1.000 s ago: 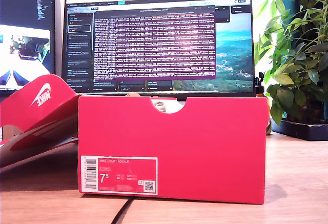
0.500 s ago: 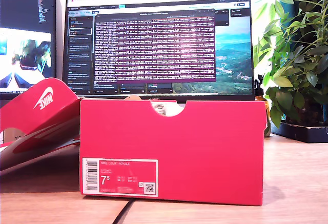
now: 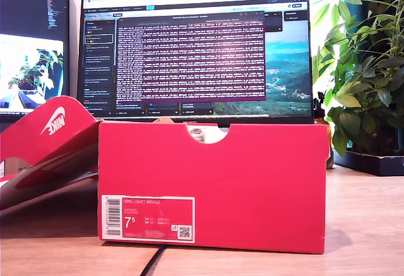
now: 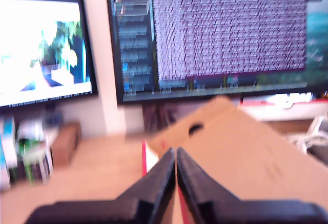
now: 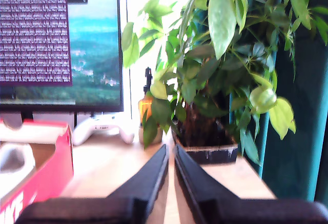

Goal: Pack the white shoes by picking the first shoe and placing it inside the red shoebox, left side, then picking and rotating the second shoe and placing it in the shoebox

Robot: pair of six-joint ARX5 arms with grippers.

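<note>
The red shoebox [image 3: 252, 187] stands open in the middle of the exterior view, its "7.5" label [image 3: 146, 217] facing the camera. A pale bit of a white shoe [image 3: 203, 134] shows through the half-round notch. The lid [image 3: 50, 137] with the white swoosh leans at the exterior view's left. No arm appears in the exterior view. My first gripper [image 4: 176, 152] is shut and empty, above brown cardboard with a red edge [image 4: 241, 152]; this view is blurred. My second gripper [image 5: 170, 149] is shut and empty over the desk, beside the shoebox [image 5: 48, 175], where a white shoe [image 5: 13, 165] lies inside.
Two monitors [image 3: 196, 48] stand behind the box. A potted plant [image 3: 369, 80] fills the exterior view's right, and its dark pot [image 5: 207, 152] sits just ahead of my second gripper. A white game controller [image 5: 102, 129] lies near the monitor foot. A black cable [image 3: 151, 260] runs under the box.
The whole exterior picture shifted slightly a second ago and has held still since. The live image on the monitor at the exterior view's left keeps changing. The box and lid stay put.
</note>
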